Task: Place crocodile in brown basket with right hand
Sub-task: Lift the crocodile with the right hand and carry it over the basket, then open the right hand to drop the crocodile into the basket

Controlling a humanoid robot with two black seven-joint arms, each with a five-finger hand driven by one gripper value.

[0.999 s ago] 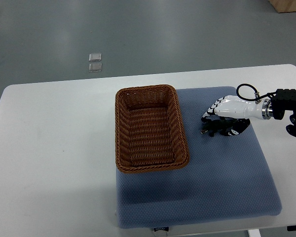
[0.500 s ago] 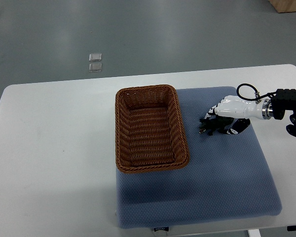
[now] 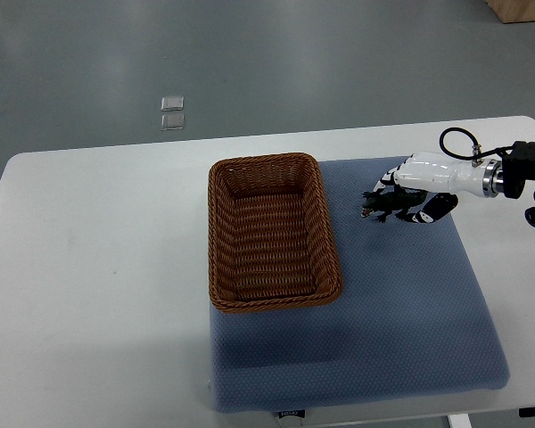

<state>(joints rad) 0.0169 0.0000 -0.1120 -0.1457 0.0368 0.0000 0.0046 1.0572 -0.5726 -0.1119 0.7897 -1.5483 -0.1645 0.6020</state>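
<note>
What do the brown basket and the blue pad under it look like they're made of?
The brown rectangular basket looks like woven wicker or rattan: ribbed strands, braided rim, slight sheen. The blue square pad seems a soft fabric-covered cushion, matte, with fine dotted texture and rounded edges.

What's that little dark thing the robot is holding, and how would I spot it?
Find the brown basket on the blue mat. Right of it, the white right hand grips a small dark green toy crocodile, snout toward the basket, the only toy in view.
</note>
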